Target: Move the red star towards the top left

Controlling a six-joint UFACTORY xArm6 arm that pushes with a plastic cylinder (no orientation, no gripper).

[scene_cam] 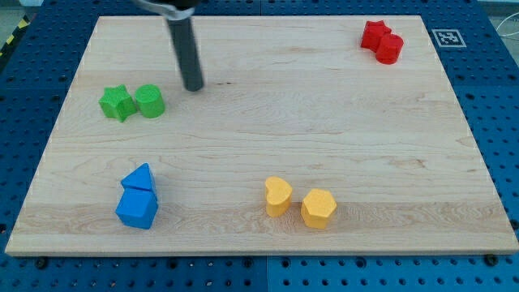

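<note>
1. The red star [373, 34] sits near the bench's [324, 122] top right corner, touching a red cylinder [390, 49] on its lower right.
2. Looks like a small, light, rigid block, so it should slide easily but may spin off a point. Best pushed from its right side, though the cylinder crowds that flank.
3. The end effector is just a bare rod, holding nothing; the tip [194, 86] rests near the top left, just beside the green cylinder [150, 101] and green star [117, 103], well apart from the red pair.
4. Smooth pale wood, with an open lane along the top edge. Blue blocks [137, 199] and yellow blocks [300, 203] stay near the bottom edge.
</note>
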